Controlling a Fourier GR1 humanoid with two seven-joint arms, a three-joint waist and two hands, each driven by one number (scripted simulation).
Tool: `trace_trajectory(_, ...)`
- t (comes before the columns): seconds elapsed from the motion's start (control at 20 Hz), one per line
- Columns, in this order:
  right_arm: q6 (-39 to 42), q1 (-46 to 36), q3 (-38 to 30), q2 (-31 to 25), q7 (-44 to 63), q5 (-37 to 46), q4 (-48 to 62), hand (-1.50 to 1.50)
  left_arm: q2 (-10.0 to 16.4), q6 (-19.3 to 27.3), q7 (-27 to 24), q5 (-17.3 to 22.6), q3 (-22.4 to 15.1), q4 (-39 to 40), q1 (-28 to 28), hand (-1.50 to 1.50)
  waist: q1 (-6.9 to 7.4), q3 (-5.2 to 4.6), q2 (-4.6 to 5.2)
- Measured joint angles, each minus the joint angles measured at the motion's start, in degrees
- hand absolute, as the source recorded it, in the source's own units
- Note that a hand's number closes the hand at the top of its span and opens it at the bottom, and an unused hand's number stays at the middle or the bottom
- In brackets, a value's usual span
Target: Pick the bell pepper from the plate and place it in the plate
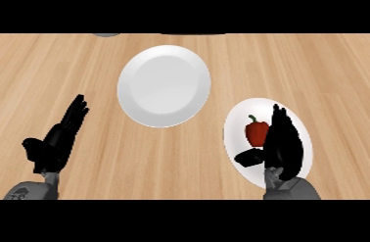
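Observation:
A red bell pepper (256,132) with a green stem lies on the smaller white plate (237,124) at the right. My right hand (283,143) hovers over that plate just right of the pepper, fingers straight and pointing away, thumb out below the pepper; it hides the pepper's right side. A larger white plate (164,85) sits bare at the centre, up and left of the pepper. My left hand (59,138) rests open at the lower left, fingers up.
The wooden counter (86,64) spreads around both plates. A grey object (107,35) and a dark one (192,34) peek in at the far edge.

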Motion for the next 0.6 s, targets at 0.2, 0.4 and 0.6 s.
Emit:
trace_trajectory(0.2, 1.61, -0.95, -2.86, 0.53, -1.29, 0.02, 2.64, -1.50, -0.99, -0.32, -0.44, -1.42, 0.60, 0.83, -0.32, 0.00, 0.07, 0.01, 0.00)
trace_trajectory(0.4, 2.23, -1.44, -4.73, 1.56, -2.17, 1.54, 6.83, -1.50, -1.80, -0.12, 0.14, -2.61, 0.69, -0.91, 0.79, 0.00, 0.20, 0.02, 0.00)
trace_trajectory(0.6, 2.23, -2.82, -7.95, 1.94, -4.01, 1.36, 10.48, 1.50, -2.66, -0.96, 1.45, -3.15, 1.91, -1.46, -0.02, 0.00, 0.17, -0.04, -0.08)
